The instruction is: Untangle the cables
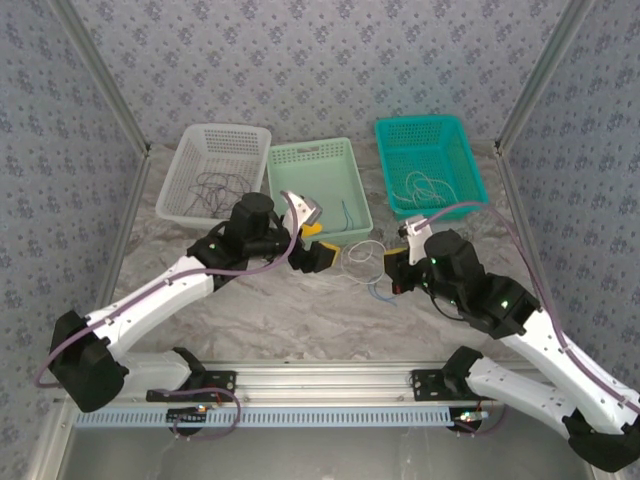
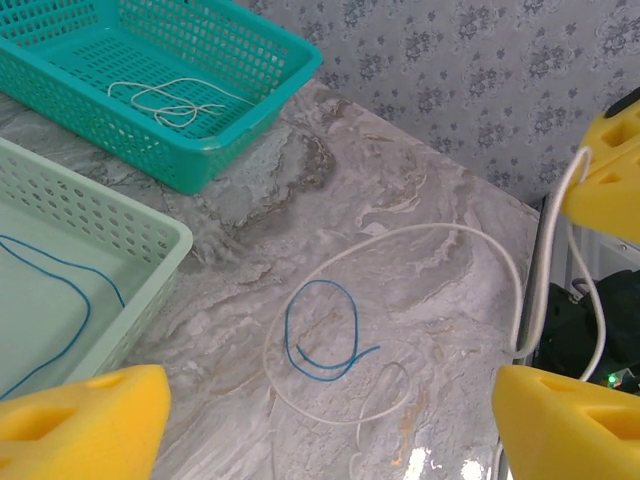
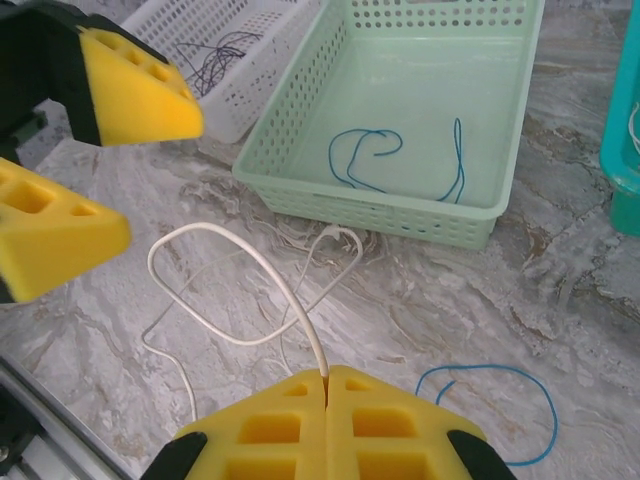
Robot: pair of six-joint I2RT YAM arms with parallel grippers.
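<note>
The right end effector (image 3: pixel 327 385) has its pads pressed together on the white cable (image 3: pixel 200 229). The left end effector (image 3: pixel 160 175) hangs opposite with its pads wide apart, gripping nothing.

The main hazard appears to be the slack loop lying between them. A straight pull by the right end effector could cinch that loop on itself and turn a loose curl into a knot. A blue cable (image 2: pixel 287 335) lies coiled on the worktop (image 3: pixel 450 300) just beside the right end effector, inside the white arc. Whether the two cross cannot be told. If they do, the same pull would likely drag the blue one along. The wire is also very thin against the soft pads and may slip free under tension. If the left end effector closes where strands run close together, it could catch two at once.

From the right pads the white cable rises and arcs toward the left end effector. It then curls back down onto the worktop, and its far end trails off to the left in front of the green basket (image 3: pixel 380 215). Seen from above, its long axis runs roughly from one end effector to the other.
</note>
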